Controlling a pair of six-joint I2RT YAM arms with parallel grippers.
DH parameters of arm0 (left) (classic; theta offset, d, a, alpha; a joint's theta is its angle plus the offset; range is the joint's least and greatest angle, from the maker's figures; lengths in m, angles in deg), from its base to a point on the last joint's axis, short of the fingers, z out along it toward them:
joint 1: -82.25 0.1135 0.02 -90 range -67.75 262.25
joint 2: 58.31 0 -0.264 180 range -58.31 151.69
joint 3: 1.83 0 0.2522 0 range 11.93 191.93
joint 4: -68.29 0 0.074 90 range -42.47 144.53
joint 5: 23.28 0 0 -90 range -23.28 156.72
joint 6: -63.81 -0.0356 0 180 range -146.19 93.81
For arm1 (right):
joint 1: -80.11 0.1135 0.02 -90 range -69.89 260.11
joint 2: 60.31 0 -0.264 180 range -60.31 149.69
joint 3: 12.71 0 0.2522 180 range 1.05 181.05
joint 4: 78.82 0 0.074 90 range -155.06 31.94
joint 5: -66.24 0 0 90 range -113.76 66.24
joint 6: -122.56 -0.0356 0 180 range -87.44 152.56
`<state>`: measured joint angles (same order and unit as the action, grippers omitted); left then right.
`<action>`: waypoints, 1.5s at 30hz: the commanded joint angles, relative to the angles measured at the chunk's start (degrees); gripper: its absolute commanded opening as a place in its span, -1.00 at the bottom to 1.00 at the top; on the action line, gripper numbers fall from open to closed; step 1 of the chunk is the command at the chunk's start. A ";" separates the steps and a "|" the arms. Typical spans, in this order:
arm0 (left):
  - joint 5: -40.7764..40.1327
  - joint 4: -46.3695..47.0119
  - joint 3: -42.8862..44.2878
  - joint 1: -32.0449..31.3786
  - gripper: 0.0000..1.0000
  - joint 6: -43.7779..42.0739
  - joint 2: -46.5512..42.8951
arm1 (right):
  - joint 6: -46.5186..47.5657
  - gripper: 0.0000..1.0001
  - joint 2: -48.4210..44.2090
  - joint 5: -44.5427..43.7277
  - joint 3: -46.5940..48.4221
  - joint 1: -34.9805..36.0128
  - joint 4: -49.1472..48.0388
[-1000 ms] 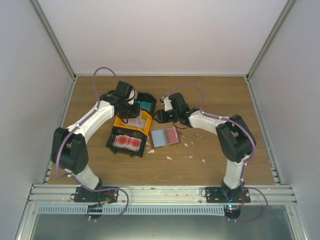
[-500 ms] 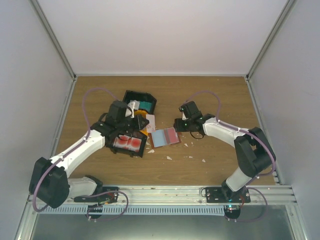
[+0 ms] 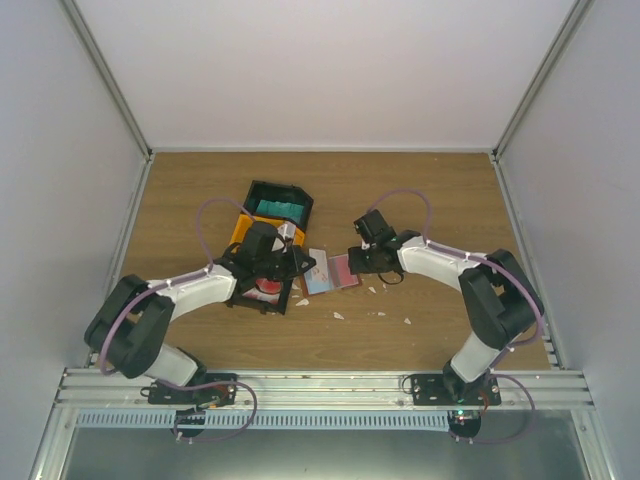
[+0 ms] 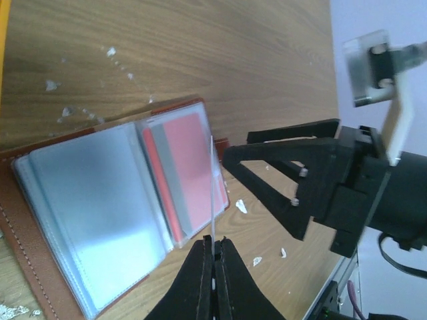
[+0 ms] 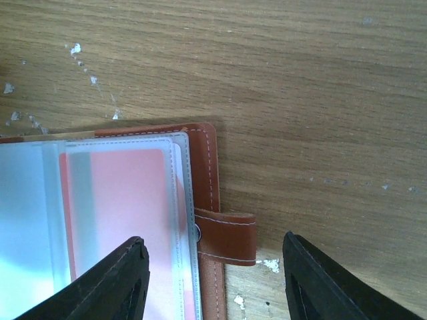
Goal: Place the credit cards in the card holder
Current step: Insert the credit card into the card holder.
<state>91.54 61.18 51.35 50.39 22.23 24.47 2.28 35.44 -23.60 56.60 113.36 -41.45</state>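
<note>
Above the card holder [image 3: 331,272], top view: the left gripper [image 3: 301,266] hung at its left edge, the right gripper [image 3: 361,262] at its right. Left wrist: jaws were pinched on a credit card [image 4: 212,180], edge-on over the open pockets. Right wrist: jaws stood wide apart over the holder's clasp strap [image 5: 227,238]. Best play, I judged: lay the card flat, corner first into a pocket, holder pinned.

Card holder [image 3: 330,273] right of bins [image 3: 256,192]

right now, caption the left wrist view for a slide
Left tool pinching a credit card edge-on over the open card holder
</note>
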 commanded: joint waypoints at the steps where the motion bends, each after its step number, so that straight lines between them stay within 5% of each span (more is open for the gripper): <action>1: -1.32 9.76 -1.52 -1.11 -1.00 2.67 2.38 | -2.32 0.10 0.54 -0.85 -1.04 0.67 0.49; 27: -13.05 6.69 -1.89 -6.36 -1.00 10.35 8.57 | -5.61 -0.32 0.19 1.96 -6.87 2.52 0.37; 45: -13.76 8.34 -1.35 -6.55 -1.00 10.96 8.11 | -5.88 -0.35 0.51 2.45 -6.83 2.51 -0.72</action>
<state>78.91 66.10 50.14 44.31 33.09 33.80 -2.92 34.93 -21.68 51.14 115.20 -44.18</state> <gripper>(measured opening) 0.027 0.330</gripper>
